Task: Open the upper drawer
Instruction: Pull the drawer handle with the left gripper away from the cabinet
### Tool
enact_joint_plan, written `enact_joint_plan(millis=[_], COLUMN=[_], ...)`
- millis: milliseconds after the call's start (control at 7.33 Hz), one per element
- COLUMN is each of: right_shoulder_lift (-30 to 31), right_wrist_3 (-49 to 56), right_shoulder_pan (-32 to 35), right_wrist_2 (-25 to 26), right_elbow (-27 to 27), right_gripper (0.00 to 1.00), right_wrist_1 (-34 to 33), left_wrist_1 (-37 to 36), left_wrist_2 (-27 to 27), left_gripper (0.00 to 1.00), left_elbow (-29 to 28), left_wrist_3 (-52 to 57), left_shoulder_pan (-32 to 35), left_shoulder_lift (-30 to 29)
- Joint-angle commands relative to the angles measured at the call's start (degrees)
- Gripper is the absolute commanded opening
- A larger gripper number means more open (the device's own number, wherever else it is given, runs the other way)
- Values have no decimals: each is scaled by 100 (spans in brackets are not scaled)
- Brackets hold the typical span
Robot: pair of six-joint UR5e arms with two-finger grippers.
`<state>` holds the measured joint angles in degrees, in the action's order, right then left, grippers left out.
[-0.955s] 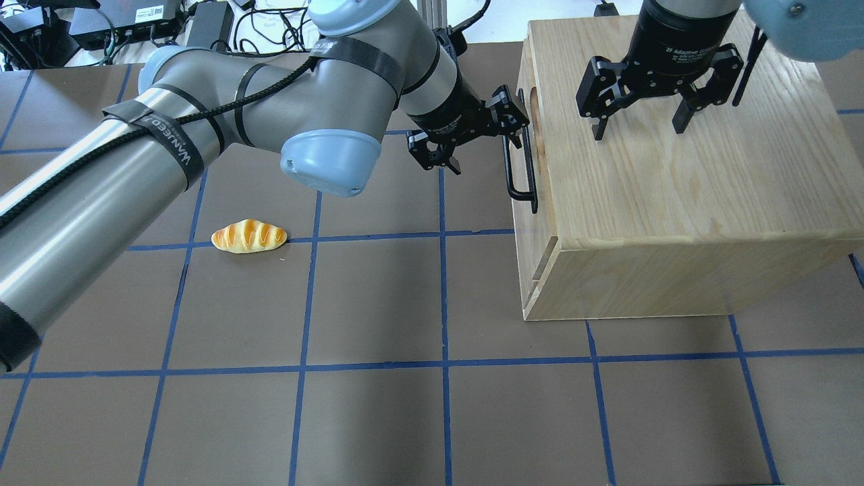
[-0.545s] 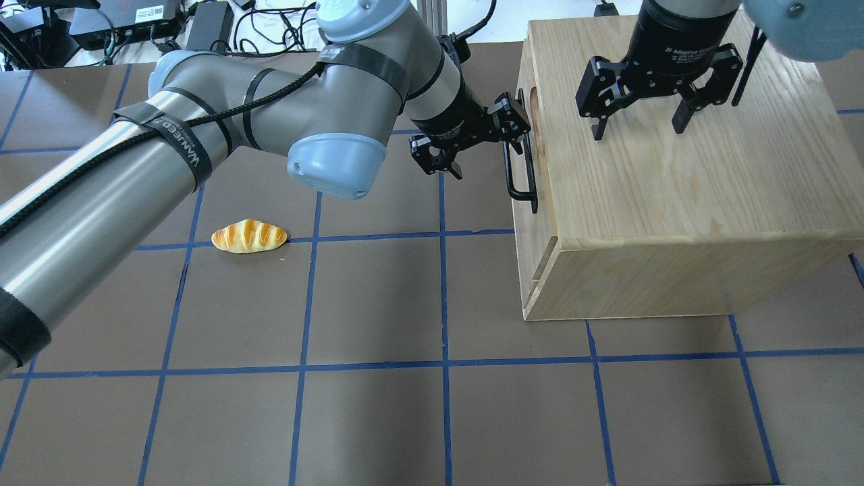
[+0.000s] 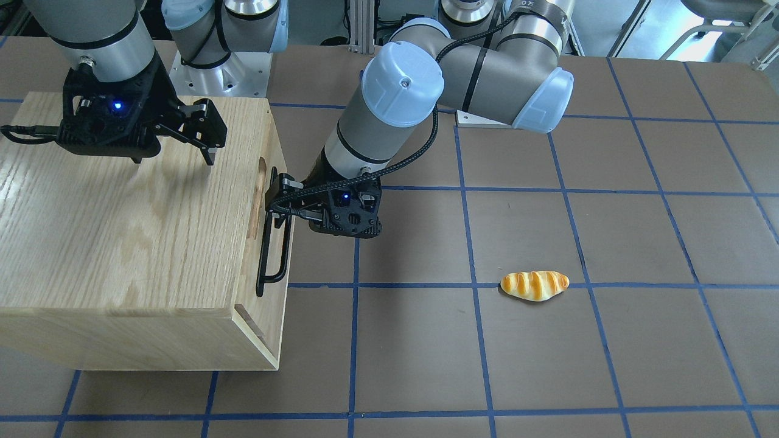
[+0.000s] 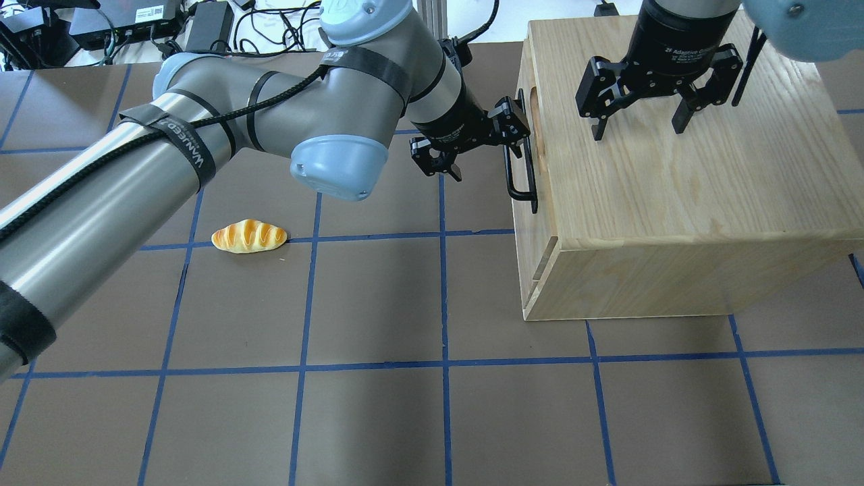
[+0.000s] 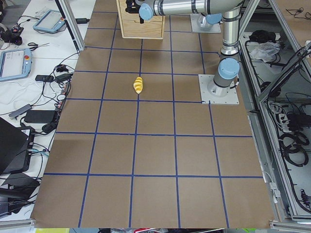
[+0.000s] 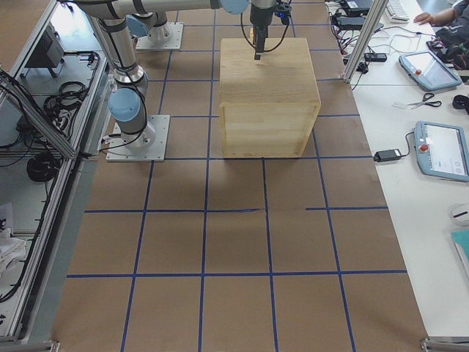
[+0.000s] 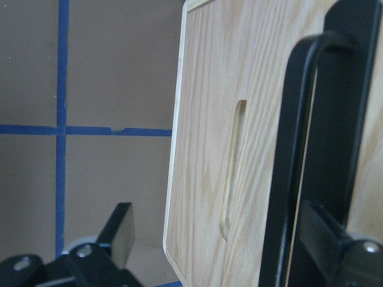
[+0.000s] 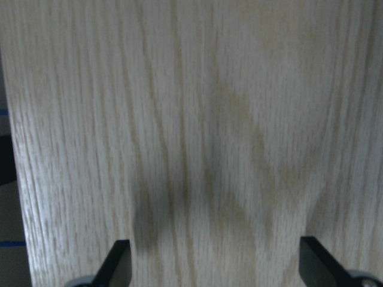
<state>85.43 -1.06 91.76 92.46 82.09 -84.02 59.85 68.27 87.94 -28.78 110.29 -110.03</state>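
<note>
The upper drawer [image 4: 540,223] sits closed in the pale-wood cabinet [image 4: 675,189], its front facing the left arm. Its long black bar handle [image 4: 523,169] and oblong notch [image 4: 535,108] show in the overhead view. My left gripper [image 4: 487,162] is open at the far end of the handle [image 3: 271,249]. In the left wrist view the handle bar [image 7: 293,179] lies between the fingers, close to the right-hand finger [image 7: 323,233]. My right gripper [image 4: 638,128] is open and empty just above the cabinet top [image 8: 209,119].
A yellow bread roll [image 4: 248,236] lies on the brown mat left of the cabinet; it also shows in the front view [image 3: 534,285]. Cables and electronics [image 4: 128,23] lie beyond the table's far edge.
My left arm has moved a little down, bringing its open gripper closer around the handle. The right gripper and the drawer have not moved.
</note>
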Motion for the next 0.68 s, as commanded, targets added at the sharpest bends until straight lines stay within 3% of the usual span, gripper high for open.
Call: enact_joint_plan(millis=[0,545], right_shoulder_lift=[0,0], right_wrist_3=[-9,0], right_shoulder_pan=[0,0], right_wrist_2=[0,0], right_elbow=[0,0], right_gripper=[100,100], right_wrist_1=[0,0], left_wrist_1=[0,27], left_wrist_2=[19,300], left_gripper=[100,100], left_elbow=[4,91], left_wrist_3=[170,583], left_shoulder_pan=[2,2], left_shoulder_lift=[-45,-36])
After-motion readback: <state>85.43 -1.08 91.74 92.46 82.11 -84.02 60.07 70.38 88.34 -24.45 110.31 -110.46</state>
